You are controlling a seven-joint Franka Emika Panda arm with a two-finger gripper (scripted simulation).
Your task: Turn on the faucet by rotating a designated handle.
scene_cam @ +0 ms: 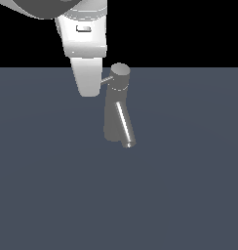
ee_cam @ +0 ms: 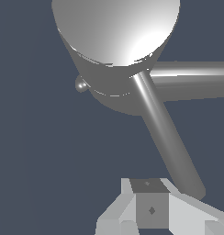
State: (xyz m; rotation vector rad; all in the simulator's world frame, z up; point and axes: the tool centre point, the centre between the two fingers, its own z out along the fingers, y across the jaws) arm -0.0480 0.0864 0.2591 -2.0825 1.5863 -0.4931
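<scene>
The faucet point(scene_cam: 114, 113) stands as a grey tapered column with a round cap point(scene_cam: 120, 72) and a shiny slanted spout point(scene_cam: 125, 124). Its handle point(scene_cam: 107, 79), a thin rod, sticks out from the cap toward the exterior view's left. My white gripper point(scene_cam: 88, 92) hangs right at the rod's free end and covers it. In the wrist view the cap point(ee_cam: 116, 32) looms large. The handle point(ee_cam: 171, 140) runs from it to just beside my gripper point(ee_cam: 150, 204). The fingers look pressed together, with the rod outside them and not between them.
The faucet stands on a flat dark blue-grey floor point(scene_cam: 48, 195). A thicker grey faucet part point(ee_cam: 196, 80) runs sideways behind the rod in the wrist view, and a small knob point(ee_cam: 81, 84) pokes out beside the cap.
</scene>
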